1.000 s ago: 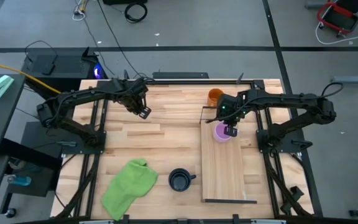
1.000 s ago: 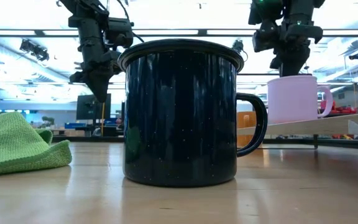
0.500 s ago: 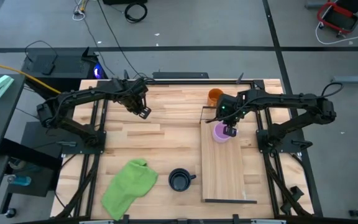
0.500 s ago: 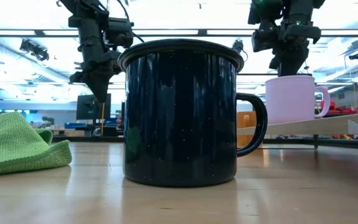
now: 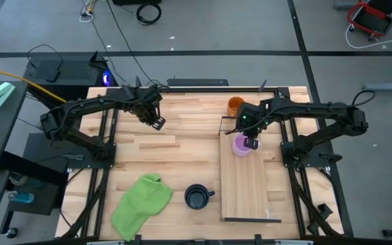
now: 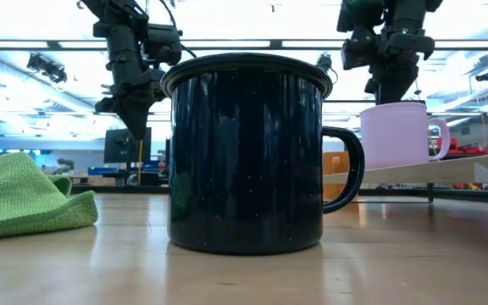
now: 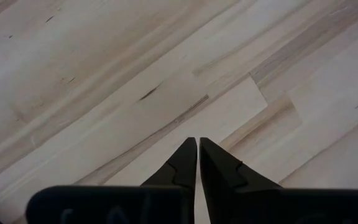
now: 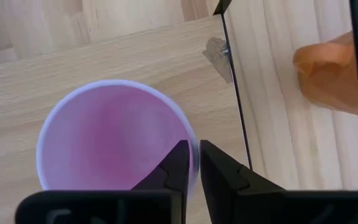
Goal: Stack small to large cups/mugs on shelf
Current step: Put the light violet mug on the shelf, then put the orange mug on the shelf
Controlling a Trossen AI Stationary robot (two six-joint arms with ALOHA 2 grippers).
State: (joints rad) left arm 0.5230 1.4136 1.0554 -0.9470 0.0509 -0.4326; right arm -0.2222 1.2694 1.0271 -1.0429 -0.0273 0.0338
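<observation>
The light purple mug [image 5: 241,145] [image 8: 114,134] stands upright on the far part of the shelf [image 5: 247,190]. My right gripper [image 5: 252,143] [image 8: 194,149] points down over its rim, slightly open, with one finger inside the mug and one outside. The orange mug [image 5: 235,104] stands on the table just past the shelf's far end. Near the table's front edge, the black mug [image 5: 196,197] [image 6: 244,152] stands upright. My left gripper [image 5: 158,124] [image 7: 197,140] hangs shut over bare table at the far left. My right gripper comes from above, its fingers [image 8: 178,163] on either side of the purple mug's rim [image 8: 195,151] on the side toward the table's right. A gap shows between them, and I cannot tell whether they touch the rim. The mug rests on the shelf.
A crumpled green cloth [image 5: 141,204] lies at the near left, beside the black mug. The shelf's thin black wire frame [image 8: 232,81] runs between the purple and orange mugs. The near half of the shelf and the table's middle are bare wood.
The purple mug has shifted a little toward the table's left on the shelf, and its handle shows slightly wider in the low view. Both arms have kept their place.
</observation>
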